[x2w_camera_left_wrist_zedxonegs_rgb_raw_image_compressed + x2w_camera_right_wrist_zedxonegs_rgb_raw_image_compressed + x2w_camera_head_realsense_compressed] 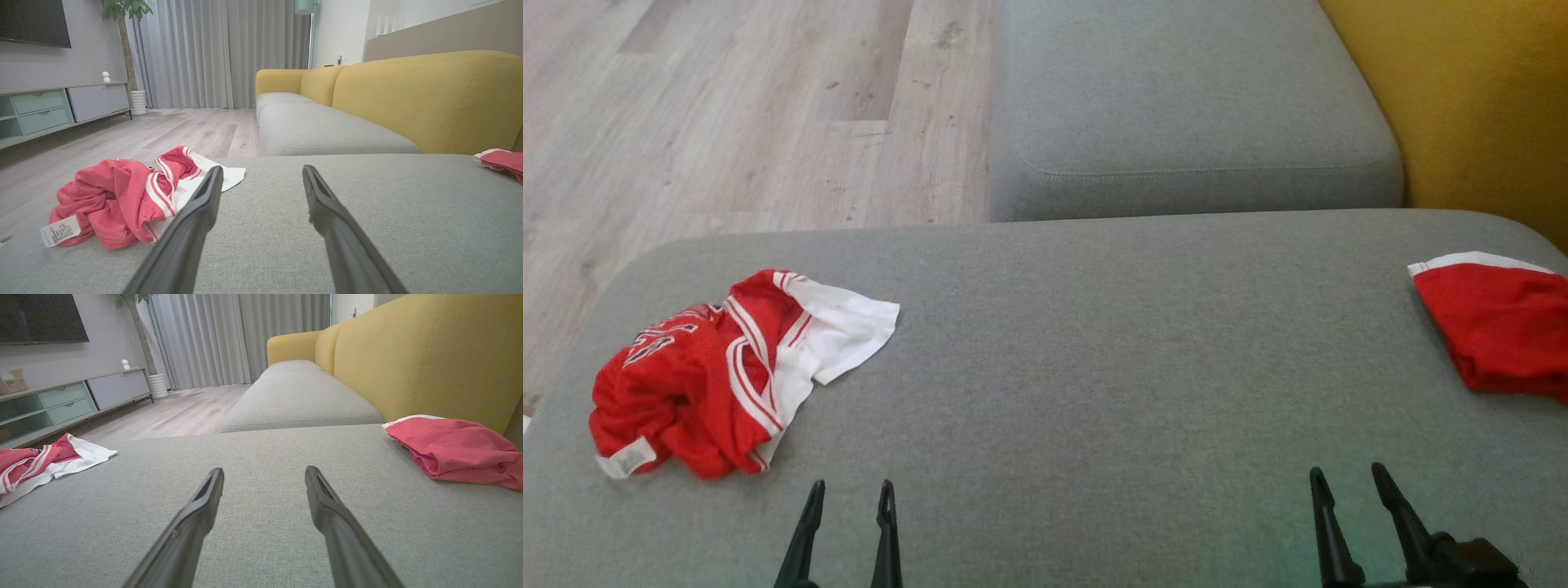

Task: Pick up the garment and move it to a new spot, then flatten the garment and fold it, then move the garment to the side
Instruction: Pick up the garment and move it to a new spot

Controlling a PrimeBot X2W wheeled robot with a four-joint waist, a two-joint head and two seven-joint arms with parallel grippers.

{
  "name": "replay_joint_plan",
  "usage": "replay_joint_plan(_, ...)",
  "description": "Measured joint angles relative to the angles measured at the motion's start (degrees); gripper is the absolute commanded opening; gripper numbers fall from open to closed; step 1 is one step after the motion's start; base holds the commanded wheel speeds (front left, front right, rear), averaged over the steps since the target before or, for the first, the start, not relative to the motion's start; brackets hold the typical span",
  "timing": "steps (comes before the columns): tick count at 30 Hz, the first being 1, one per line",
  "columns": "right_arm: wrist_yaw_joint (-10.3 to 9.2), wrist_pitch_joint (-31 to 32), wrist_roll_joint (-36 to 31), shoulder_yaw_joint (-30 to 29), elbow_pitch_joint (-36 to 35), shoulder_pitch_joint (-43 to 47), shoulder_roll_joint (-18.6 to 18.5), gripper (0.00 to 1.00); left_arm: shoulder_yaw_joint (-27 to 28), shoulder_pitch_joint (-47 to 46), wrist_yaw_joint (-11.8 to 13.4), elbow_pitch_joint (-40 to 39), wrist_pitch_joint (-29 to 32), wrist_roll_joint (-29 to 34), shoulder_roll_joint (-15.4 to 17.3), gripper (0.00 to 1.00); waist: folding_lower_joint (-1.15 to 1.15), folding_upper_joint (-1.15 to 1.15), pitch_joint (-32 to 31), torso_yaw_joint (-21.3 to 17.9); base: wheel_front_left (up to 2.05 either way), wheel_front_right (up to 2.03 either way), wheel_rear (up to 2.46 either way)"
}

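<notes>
At the far left I see the pale wooden floor (727, 106), which lies beyond the edge of the wide grey fabric seat cushion (1094, 343) in front of me. On the left part of this cushion lies the crumpled red and white sports garment (719, 376). It is bunched in a heap, with a white panel spread toward the middle of the cushion and a small white label sticking out at its near left corner. Nothing has hold of it. A little to the right of it, and nearer to me, is my left pincer (852, 488). Its two long dark fingers stand wide apart with only grey fabric showing between them, and it is near the garment but apart from it. Behind the middle of the cushion, a second grey seat cushion (1184, 106) meets its far edge. Further right comes my right pincer (1346, 472), which is spread just as wide and grips nothing. At the right end of the cushion, well apart from the garment, rests a flat red cloth piece with a white edge (1499, 327). The yellow sofa backrest (1470, 90) is close behind it.
</notes>
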Motion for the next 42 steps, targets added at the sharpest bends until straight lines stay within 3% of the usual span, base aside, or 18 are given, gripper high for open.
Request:
replay_joint_plan(8, 0.0, 0.0, 0.5, 0.4, -0.1, 0.0, 0.0, 1.0, 0.7, -0.1, -0.1, -0.1, 0.0, 1.0, 0.0, 1.0, 0.0, 0.0, 0.2, 4.3, 0.0, 0.0, 0.0)
replay_joint_plan(18, 0.0, 0.0, 2.0, 1.9, -0.8, -0.3, 0.1, 1.0, 2.8, -0.2, -0.5, -0.8, 0.0, 2.0, 0.1, 1.0, 0.0, 0.0, 0.9, 16.1, 0.0, 0.0, 0.0)
replay_joint_plan(23, 0.0, 0.0, 1.9, 4.4, -0.2, -3.9, 0.2, 1.0, 5.0, -0.3, 0.7, -3.4, 0.0, 1.9, 0.1, 1.0, 0.0, 0.0, 2.8, 21.1, 0.0, 0.0, 0.0)
replay_joint_plan(33, 0.0, 0.0, 1.9, 6.6, 1.8, -8.9, -0.8, 1.0, 6.4, -0.6, 3.1, -6.5, 0.0, 1.2, 0.1, 1.0, 0.01, 0.0, 7.5, 25.0, 0.0, 0.0, 0.0)
replay_joint_plan(39, 0.0, 0.0, 1.9, 5.8, 1.4, -8.5, -2.0, 1.0, 7.0, -3.5, 2.5, -7.5, 0.0, 1.7, 0.2, 1.0, 0.0, 0.0, 8.8, 26.0, 0.0, 0.0, 0.0)
replay_joint_plan(42, 0.0, 0.0, 1.3, 4.9, 0.8, -7.9, -3.0, 1.0, 7.5, -9.1, 0.9, -7.8, 0.0, 2.5, 1.2, 1.0, 0.01, 0.0, 10.1, 26.7, 0.0, 0.0, 0.0)
